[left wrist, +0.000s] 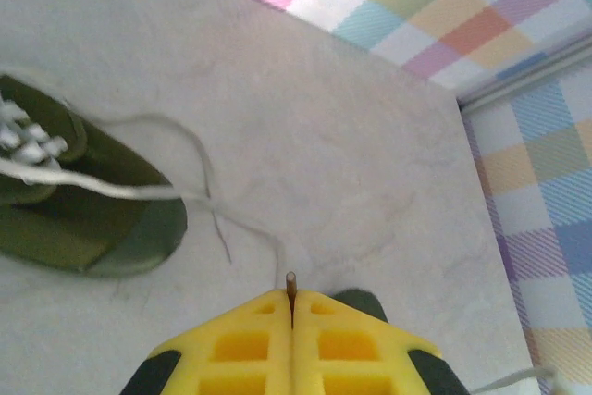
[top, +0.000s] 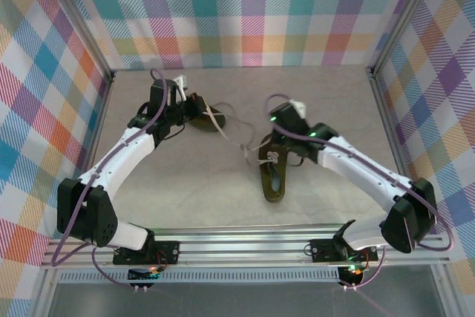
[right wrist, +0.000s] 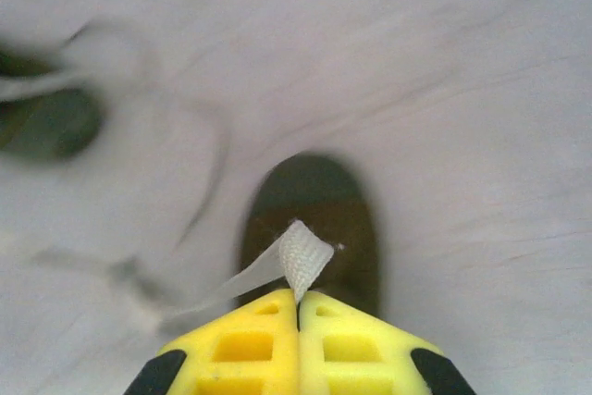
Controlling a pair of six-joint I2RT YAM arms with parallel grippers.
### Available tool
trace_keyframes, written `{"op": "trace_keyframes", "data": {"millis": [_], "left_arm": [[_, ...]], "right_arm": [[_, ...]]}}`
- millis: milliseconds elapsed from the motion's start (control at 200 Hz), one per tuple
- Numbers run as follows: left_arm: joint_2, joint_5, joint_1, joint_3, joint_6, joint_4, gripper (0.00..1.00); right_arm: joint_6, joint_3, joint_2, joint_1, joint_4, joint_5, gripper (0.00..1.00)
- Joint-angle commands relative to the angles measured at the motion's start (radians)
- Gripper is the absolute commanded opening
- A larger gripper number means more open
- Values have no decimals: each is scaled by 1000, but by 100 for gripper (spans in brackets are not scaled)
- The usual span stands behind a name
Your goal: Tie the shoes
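- Two pinches going at once here. The left gripper (left wrist: 292, 301) has its yellow fingers pressed flat together on the thin tip of a lace (left wrist: 291, 280). The right gripper (right wrist: 299, 301) is clamped the same way on a flat white lace end (right wrist: 305, 256) that folds over just past its tips.
- The near shoe (top: 273, 183) sits about mid-table, closer to the right arm. Its long axis runs roughly toward the arm bases, tilted a bit. The lacing knot (top: 273, 157) is at the end away from the bases.
- In the right wrist view a dark toe (right wrist: 314, 215) lies directly under the pinch, so I'd say the right gripper is basically on top of that shoe.
- The far shoe (top: 210, 119) lies up and to the left, right by the left gripper.
- From above, loose lace (top: 236, 139) trails across the table (top: 185, 183) from the knot toward the left gripper. My guess is both held ends belong to the near shoe, but I can't trace it for sure.
- If so, the key thing is that the shoe lies almost under the right pinch. The right side has lots of slack, the left less, so the right arm has more pulling to do.
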Motion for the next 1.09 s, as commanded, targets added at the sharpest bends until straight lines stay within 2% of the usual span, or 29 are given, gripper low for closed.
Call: {"op": "trace_keyframes", "data": {"millis": [0,90,265,450,675,825,950,1090], "left_arm": [[-4,-111,34,3,14,-104,0],[-26,-138,73,-42,-12,-104,0],[-75,-111,166,-90,-13,-104,0],[-81,-115,205,-109,-4,-148,0],[-101,-129,278,-140,-18,-156,0],[-104,-77,311,-136,-9,-141,0],[-115,65,309,-141,-1,-26,0],[-139,98,298,-114,5,0,0]], "right_arm": [[42,-71,-40,-143,-28,16,0],[68,-105,-85,-290,-26,7,0],[90,-180,-178,-562,-12,-35,0],[86,-253,-189,-758,33,-149,0],[52,-277,-159,-831,65,-185,0],[27,-260,-157,-854,68,-204,0],[-35,-266,-221,-854,121,-361,0],[-87,-245,-353,-847,148,-509,0]]}}
